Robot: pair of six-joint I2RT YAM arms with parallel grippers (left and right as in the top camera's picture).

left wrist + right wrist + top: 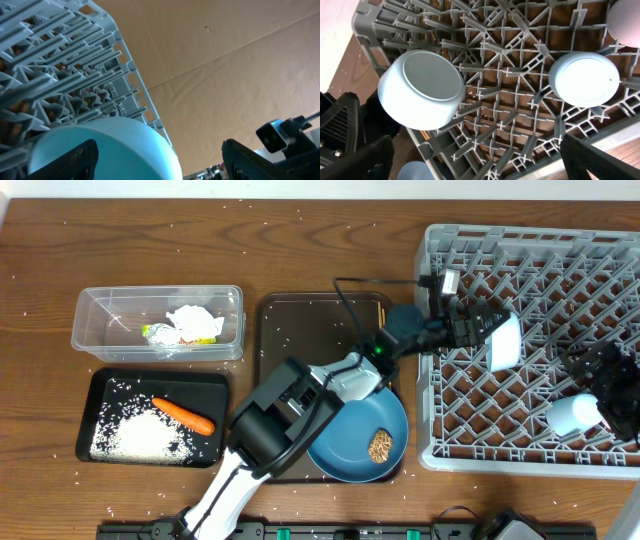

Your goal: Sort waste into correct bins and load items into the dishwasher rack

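**Loading stage, overhead and both wrist views.** The left gripper [488,332] reached over the dishwasher rack [530,238], close to the rack wall on the serving-tray side, with the white bowl [505,340] at its tips. In the left wrist view its fingers [75,160] stood wide apart. Bare background showed between the bowl and the far finger, so I judged the bowl unclamped. The right wrist view showed the bowl tipped on its side among the rack's prongs.

The right gripper [610,385] hovered over the opposite side of the rack, jaws spread wide and empty. Near it a small light-blue cup [585,80] sat mouth-down on the lattice. A second pale vessel, cut off by the frame edge, lay deeper in the rack.

**Done, by my reading.**
- The crumpled tissue [190,317] and the wrapper [165,333] lay in the clear tub [100,305], well apart from the rack.
- The carrot [183,414] and a heap of rice [135,432] lay in the black tray [215,390], equally far off.

**Left to do.**
- The blue plate [345,440] sat just outside the rack on the brown serving tray [290,320]. It carried the brown food lump [380,445], which I judged must be binned before the plate is racked.
- I could not pick out the chopsticks with confidence.
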